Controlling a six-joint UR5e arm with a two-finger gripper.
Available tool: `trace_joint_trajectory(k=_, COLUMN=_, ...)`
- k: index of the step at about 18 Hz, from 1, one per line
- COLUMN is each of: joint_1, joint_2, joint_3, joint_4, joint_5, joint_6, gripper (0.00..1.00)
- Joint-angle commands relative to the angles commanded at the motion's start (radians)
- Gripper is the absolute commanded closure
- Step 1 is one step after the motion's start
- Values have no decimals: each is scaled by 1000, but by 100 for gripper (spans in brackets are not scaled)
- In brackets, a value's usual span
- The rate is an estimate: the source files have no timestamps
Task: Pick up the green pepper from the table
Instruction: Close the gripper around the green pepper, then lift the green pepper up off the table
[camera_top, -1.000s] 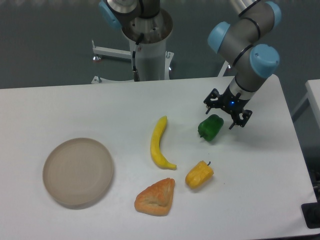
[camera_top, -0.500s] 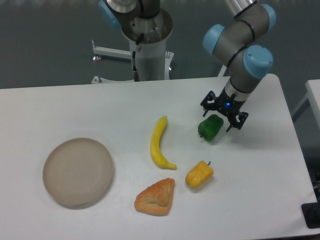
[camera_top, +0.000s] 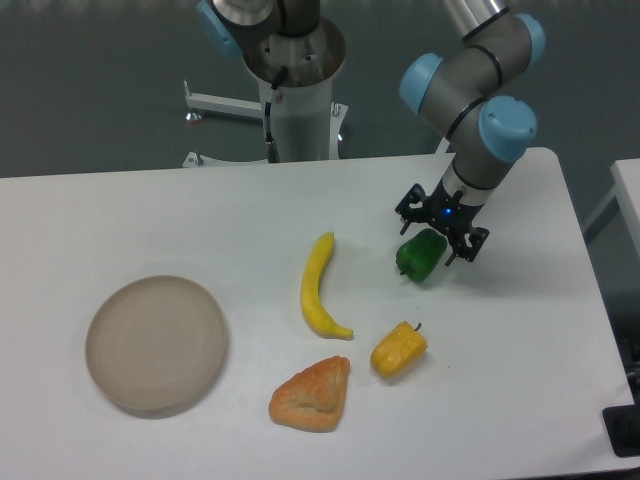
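Over the green pepper (camera_top: 421, 255) my pincer (camera_top: 437, 232) hangs spread wide, empty, fingers straddling it to close from both sides.

Light: you get bright, even overhead lighting.
Shadows: soft and short.
Focus: slightly soft throughout.
Background: dim.

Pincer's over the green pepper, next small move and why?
Probably lower straight down. The pincer is open, fingers spread on either side of the green pepper's upper end, and the pepper lies on the table, not yet gripped. Dropping first would put the fingers alongside its body before closing.
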Motion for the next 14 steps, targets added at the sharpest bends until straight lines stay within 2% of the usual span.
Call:
trace_joint_trajectory(k=1, joint_1=2, joint_2=-2, joint_3=5, joint_4=0, joint_5=0, joint_6=2, gripper=33)
trace_joint_trajectory(k=2, joint_1=2, joint_2=0, joint_3=9, joint_4=0, joint_5=0, joint_6=2, gripper=46)
trace_joint_trajectory(k=3, joint_1=2, joint_2=0, joint_3=12, joint_4=-2, joint_5=2, joint_6=2, gripper=55)
trace_joint_trajectory(k=5, joint_1=2, joint_2=0, joint_3=17, joint_4=-2, joint_5=2, joint_6=2, gripper=64)
trace_joint_trajectory(k=6, joint_1=2, joint_2=0, joint_3=18, joint_4=-2, joint_5=2, joint_6=2, gripper=67)
trace_joint_trajectory(k=10, joint_1=0, joint_2=0, joint_3=58, joint_4=-2, joint_5=5, joint_6=3, gripper=67)
trace_joint_trajectory(k=14, joint_1=-17, joint_2=-11, joint_3=158, joint_4=-9, joint_5=11, joint_6=8, gripper=67)
